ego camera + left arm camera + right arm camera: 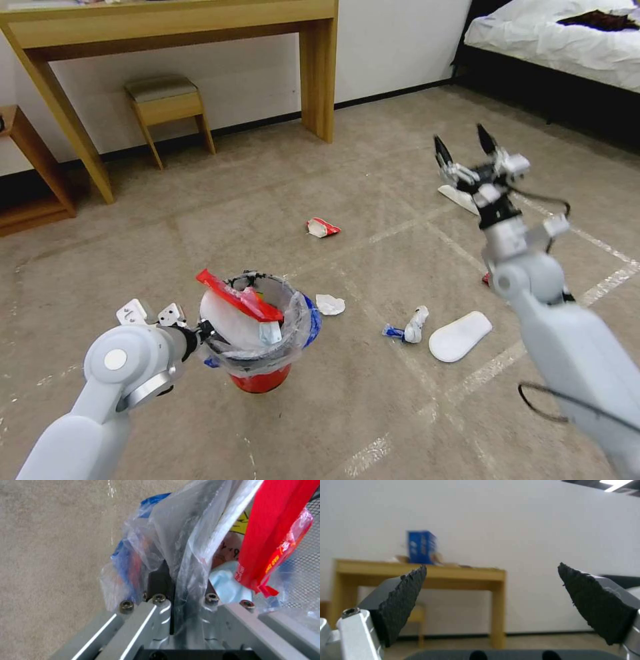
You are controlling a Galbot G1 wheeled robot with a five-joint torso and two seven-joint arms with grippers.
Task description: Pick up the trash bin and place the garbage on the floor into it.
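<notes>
The red trash bin [261, 379] with its clear bag stands low at centre-left on the beige floor [200, 227]. It holds a white slipper, a red wrapper [273, 542] and a pale blue piece. My left gripper [203, 330] is shut on the bin's bagged rim [173, 590]. My right gripper [465, 150] hangs open and empty in the air at the right [491, 585]. Garbage lies on the floor: a red wrapper [323, 227], crumpled paper [330, 305], a white-and-blue wad [408, 328], a white slipper [460, 335], and another slipper [459, 196] behind the right gripper.
A wooden desk [167, 27] with a stool [167, 100] under it stands along the far wall. A low shelf [27, 173] is at far left and a bed [560, 40] at far right. Shiny tape lines [600, 287] cross the carpet.
</notes>
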